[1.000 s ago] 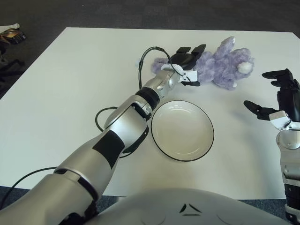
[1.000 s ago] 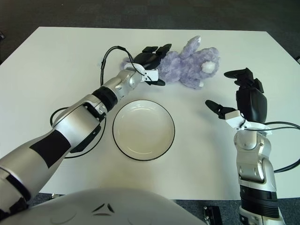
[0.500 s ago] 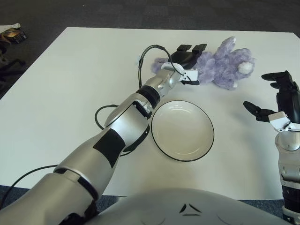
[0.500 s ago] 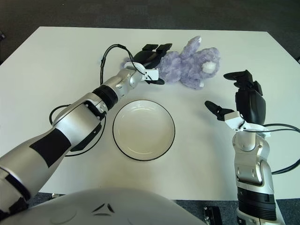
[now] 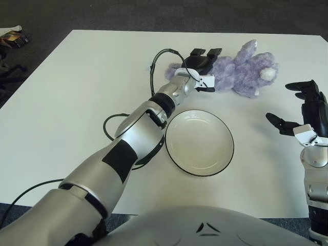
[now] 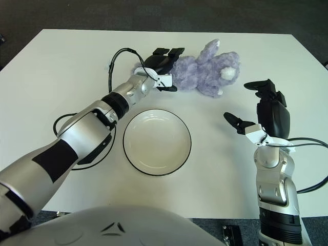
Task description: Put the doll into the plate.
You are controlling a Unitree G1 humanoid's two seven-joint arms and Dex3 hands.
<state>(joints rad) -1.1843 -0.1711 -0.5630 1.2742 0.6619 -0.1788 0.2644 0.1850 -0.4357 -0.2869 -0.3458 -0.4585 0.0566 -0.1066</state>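
A purple plush doll lies on its side at the far side of the white table, just right of centre. My left hand is stretched out to the doll's left end, fingers spread over it, not closed around it. The white plate with a dark rim sits empty nearer to me, below the doll. My right hand hovers at the right edge, fingers spread, holding nothing.
A black cable loops on the table beside my left forearm, left of the plate. Dark carpet surrounds the table, with some clutter at the far left.
My left hand has stayed almost still over the doll's left end. The right hand has dropped a little. The doll and plate have not moved.
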